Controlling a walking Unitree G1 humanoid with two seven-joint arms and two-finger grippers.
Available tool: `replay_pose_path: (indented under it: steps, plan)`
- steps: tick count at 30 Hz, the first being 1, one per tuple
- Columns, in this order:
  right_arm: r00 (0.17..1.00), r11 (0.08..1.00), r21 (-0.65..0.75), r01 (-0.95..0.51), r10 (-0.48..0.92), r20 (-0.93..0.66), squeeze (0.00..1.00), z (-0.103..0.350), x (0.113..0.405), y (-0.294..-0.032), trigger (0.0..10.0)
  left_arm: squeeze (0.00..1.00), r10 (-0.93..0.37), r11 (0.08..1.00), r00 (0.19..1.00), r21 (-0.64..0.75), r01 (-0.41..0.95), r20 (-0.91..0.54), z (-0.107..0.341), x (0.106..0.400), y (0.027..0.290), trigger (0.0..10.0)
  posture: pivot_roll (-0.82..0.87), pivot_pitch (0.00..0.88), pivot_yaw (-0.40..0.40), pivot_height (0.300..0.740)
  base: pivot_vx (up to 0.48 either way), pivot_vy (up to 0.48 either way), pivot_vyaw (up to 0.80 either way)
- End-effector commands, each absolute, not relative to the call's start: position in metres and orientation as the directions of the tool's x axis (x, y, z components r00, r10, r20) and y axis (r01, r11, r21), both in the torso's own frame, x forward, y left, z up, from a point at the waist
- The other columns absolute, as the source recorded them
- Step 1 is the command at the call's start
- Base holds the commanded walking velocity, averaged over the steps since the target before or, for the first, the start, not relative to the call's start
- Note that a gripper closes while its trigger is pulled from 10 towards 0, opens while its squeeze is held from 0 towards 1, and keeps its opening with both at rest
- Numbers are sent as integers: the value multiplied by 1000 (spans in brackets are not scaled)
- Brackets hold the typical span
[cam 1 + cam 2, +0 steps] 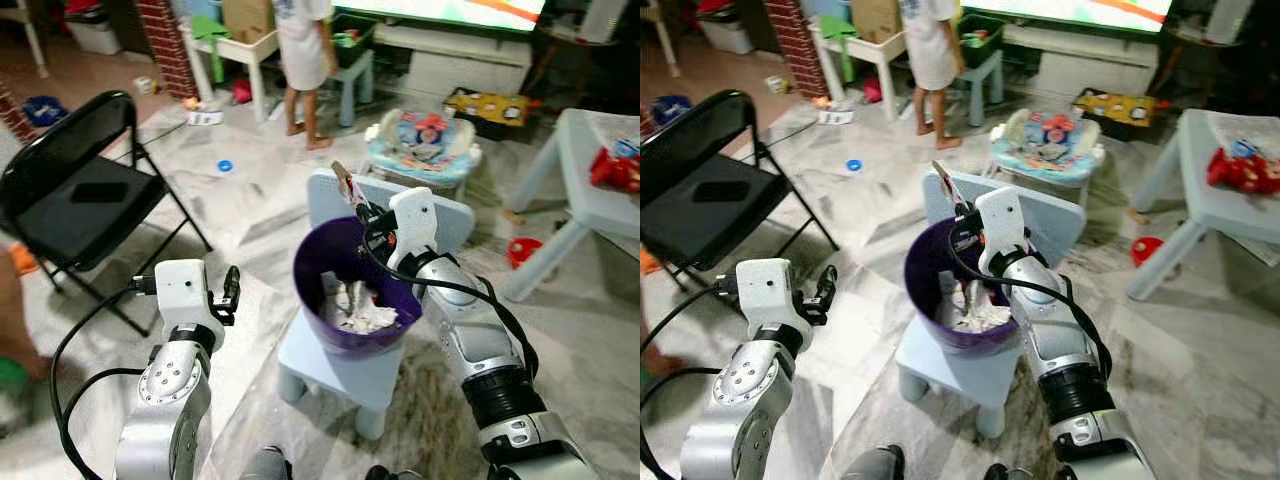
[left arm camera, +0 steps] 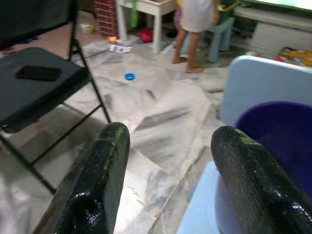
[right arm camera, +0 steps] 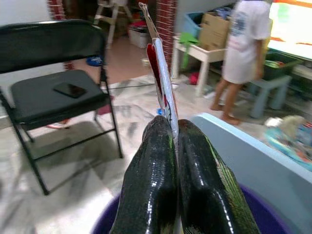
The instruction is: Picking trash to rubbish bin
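From the head camera's left eye, the right gripper (image 1: 358, 207) hangs over the far rim of a purple bin (image 1: 312, 262) that stands on the seat of a small pale-blue chair (image 1: 340, 365), pinching a thin red-and-white wrapper (image 1: 344, 183) that sticks up past the fingertips toward the chair's backrest; crumpled white paper (image 1: 360, 316) already lies in the bin's bottom; the left gripper (image 1: 229, 291) hangs beside the chair's left edge, apart from the bin; a person (image 1: 302, 60) stands on the marble floor beyond. The right eye repeats the scene, the wrapper above the bin's far rim rather than inside it. The left wrist view looks between two widely spread black fingers (image 2: 92, 185) holding nothing, the bin's rim and the chair's seat edge just beside one of them; a black folding chair (image 2: 34, 87) stands well apart. The right wrist view has both fingers (image 3: 151, 185) pressed together on the wrapper's lower end, its free length rising bent and folded above them; the piece looks feather-light, thin, flexible and probably slick, so a firm pinch near one end, as here, seems the sensible hold, and it would likely flutter rather than drop cleanly unless let go low over the bin's mouth.
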State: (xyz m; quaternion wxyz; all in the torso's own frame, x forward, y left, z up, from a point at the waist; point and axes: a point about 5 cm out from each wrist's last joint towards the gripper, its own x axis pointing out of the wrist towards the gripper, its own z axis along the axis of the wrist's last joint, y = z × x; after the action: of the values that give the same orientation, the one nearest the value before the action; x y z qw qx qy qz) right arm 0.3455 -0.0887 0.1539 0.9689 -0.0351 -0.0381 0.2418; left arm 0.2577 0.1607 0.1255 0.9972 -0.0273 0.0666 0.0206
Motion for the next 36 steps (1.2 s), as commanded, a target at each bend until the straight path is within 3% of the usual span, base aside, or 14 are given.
replay_pose_path:
  steps: [1,17,26,33,34,35,36]
  plan:
    - [874,875,-83,-476,482,64,0,155,345,-85,10000,0,27,998,991,-58,-35,-132,128,255,159,10000,240,131,-17,740,0,0,794]
    - [883,880,-70,-469,469,-17,0,129,356,-60,10000,0,-74,995,973,-82,58,-219,116,240,150,10000,304,162,-33,740,0,0,49]
    - [876,871,-122,-476,457,-152,0,103,357,-50,10000,0,-251,961,923,-190,201,-292,111,220,130,10000,327,174,-43,740,0,0,0]
    - [863,858,-134,-495,469,-187,0,96,354,-41,10000,0,-257,959,919,-195,205,-298,110,220,127,10000,327,176,-43,740,0,0,0]
    - [862,857,-132,-497,471,-190,141,95,354,-40,10000,0,-261,958,918,-197,208,-299,111,221,126,10000,327,176,-43,740,0,0,0]
    - [861,857,-132,-499,471,-192,1000,94,354,-38,10000,0,-268,956,915,-200,214,-301,111,221,125,10000,327,176,-43,740,0,0,0]
    - [861,856,-135,-498,470,-194,1000,94,353,-38,10000,0,-272,955,913,-202,218,-302,112,220,125,10000,323,175,-44,740,0,0,0]
